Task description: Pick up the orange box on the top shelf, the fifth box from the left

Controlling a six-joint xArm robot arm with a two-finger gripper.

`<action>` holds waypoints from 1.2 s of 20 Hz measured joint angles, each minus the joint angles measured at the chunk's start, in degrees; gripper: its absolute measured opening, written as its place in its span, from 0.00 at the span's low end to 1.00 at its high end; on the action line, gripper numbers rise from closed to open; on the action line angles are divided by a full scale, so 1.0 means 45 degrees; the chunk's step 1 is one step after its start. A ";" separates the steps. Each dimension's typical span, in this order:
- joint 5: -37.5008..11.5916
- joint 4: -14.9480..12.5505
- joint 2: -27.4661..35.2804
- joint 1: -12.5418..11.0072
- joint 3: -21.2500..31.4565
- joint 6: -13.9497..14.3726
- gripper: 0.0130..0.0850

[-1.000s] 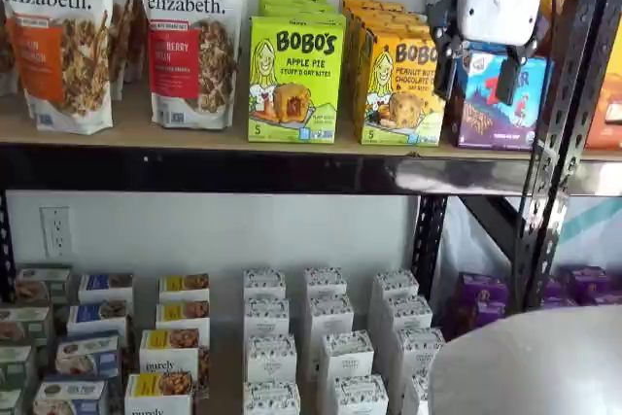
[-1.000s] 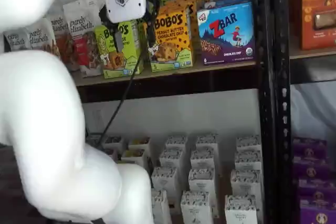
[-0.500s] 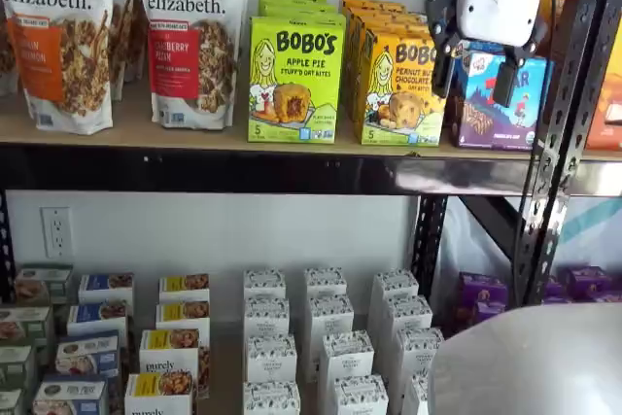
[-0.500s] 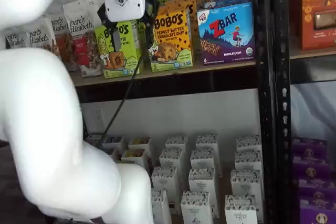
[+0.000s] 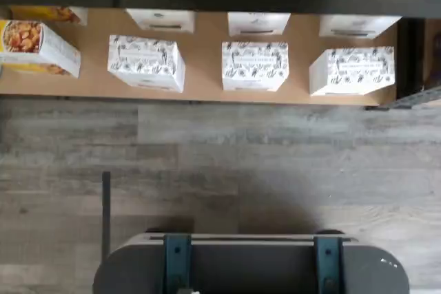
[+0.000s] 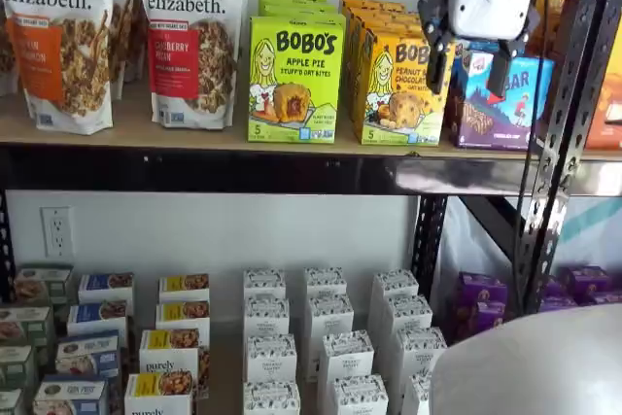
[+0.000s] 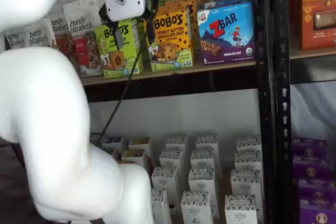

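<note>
Above, the gripper point(image 6: 468, 48) hangs with fingers spread wide and empty, in front of the top shelf point(image 6: 243, 170). Its target, the orange box point(image 6: 398, 89), stands between a green box point(image 6: 295, 79) and a blue box point(image 6: 498, 97). Misalignment could nudge these neighbours. Labels read "BOBO'S", "APPLE PIE", "ZBAR".

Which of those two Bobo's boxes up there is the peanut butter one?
The yellow-orange Bobo's box, reading Peanut Butter Chocolate Chip; the lime-green Bobo's box beside it reads Apple Pie.
</note>
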 joint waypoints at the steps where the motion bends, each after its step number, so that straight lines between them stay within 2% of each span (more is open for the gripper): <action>1: -0.0040 -0.0076 0.0079 0.0128 -0.0056 0.0104 1.00; 4: -0.0170 -0.0135 0.0372 0.0385 -0.0245 0.0350 1.00; 7: -0.0530 0.0262 0.0654 0.0378 -0.0388 0.0473 1.00; 9: -0.0879 0.0284 0.0846 0.0557 -0.0469 0.0641 1.00; 10: -0.1098 0.0085 0.0976 0.0783 -0.0532 0.0806 1.00; 13: -0.0761 -0.0844 0.1692 0.1546 -0.1110 0.1304 1.00; 16: -0.0896 -0.0932 0.2021 0.1662 -0.1311 0.1438 1.00; 19: -0.0748 -0.1863 0.2438 0.2183 -0.1601 0.1701 1.00; 22: -0.1262 -0.2081 0.2274 0.2126 -0.1350 0.1693 1.00; 24: -0.2297 -0.2336 0.1825 0.2051 -0.0836 0.1737 1.00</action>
